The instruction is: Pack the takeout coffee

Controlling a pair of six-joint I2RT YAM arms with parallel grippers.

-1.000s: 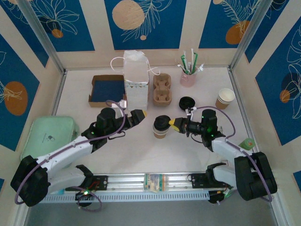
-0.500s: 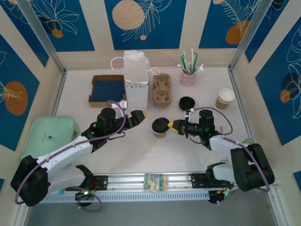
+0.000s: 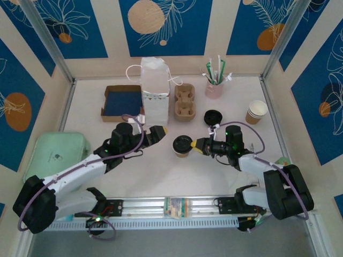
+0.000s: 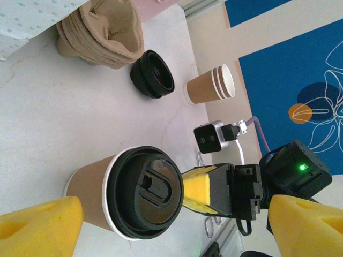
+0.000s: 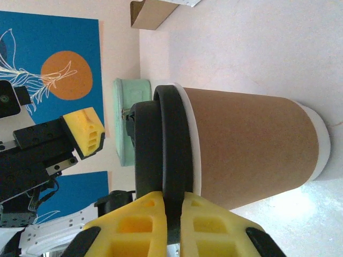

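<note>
Takeout coffee [image 3: 182, 146] on white tabletop [image 3: 161, 174], blue-and-cream walls [image 3: 161, 24]; right end effector [image 3: 199, 143] tight on lid [image 3: 183, 142], left end effector [image 3: 160, 130] apart.

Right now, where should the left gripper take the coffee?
Grip the coffee by its tan wall, below the lid, from the left: it stands upright, that side faces the open left gripper, and the right gripper pinches the lid rim on the right.
</note>
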